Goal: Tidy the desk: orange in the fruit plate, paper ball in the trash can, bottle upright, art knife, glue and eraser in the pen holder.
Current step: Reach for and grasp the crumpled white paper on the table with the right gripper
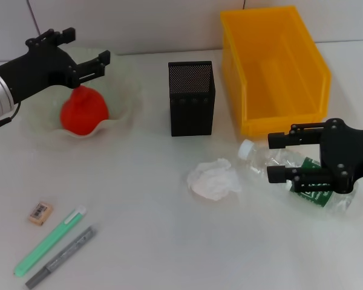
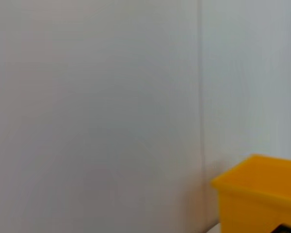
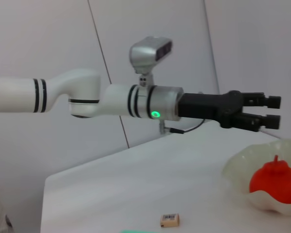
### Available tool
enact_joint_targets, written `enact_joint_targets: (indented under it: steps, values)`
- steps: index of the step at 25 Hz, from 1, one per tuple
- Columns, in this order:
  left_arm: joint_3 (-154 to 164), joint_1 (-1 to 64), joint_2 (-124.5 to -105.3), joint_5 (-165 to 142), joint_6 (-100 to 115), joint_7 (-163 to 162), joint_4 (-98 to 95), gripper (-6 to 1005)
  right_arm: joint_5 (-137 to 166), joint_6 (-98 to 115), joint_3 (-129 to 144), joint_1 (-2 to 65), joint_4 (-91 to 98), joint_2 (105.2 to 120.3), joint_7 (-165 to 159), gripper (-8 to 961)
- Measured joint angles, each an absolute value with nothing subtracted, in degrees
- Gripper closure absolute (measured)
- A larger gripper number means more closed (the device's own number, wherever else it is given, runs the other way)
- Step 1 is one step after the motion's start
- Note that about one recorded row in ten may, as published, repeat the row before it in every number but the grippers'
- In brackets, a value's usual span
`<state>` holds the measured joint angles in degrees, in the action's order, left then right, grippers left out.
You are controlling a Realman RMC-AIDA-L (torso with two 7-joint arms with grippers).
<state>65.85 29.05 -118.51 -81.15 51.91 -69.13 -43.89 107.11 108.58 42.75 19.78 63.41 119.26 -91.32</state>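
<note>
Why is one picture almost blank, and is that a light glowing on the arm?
Left wrist view: it faces a plain wall, with only a corner of the yellow bin showing. Right wrist view: a green light glows on the left arm, above the fruit plate. Head view: even light, faint shadows.

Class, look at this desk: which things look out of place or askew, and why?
The bottle lies on its side by the yellow bin, under the right pincer. A paper ball sits loose on the desk. The eraser lies outside the pen holder.
</note>
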Motion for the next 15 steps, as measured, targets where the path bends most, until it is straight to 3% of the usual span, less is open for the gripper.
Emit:
enact_joint_targets:
  steps: [15]
  values:
    - [65.69, 21.23, -118.18, -81.32, 74.02, -76.93, -56.13, 137, 107.04, 108.27, 42.13, 19.16, 63.66, 119.18, -90.95, 309]
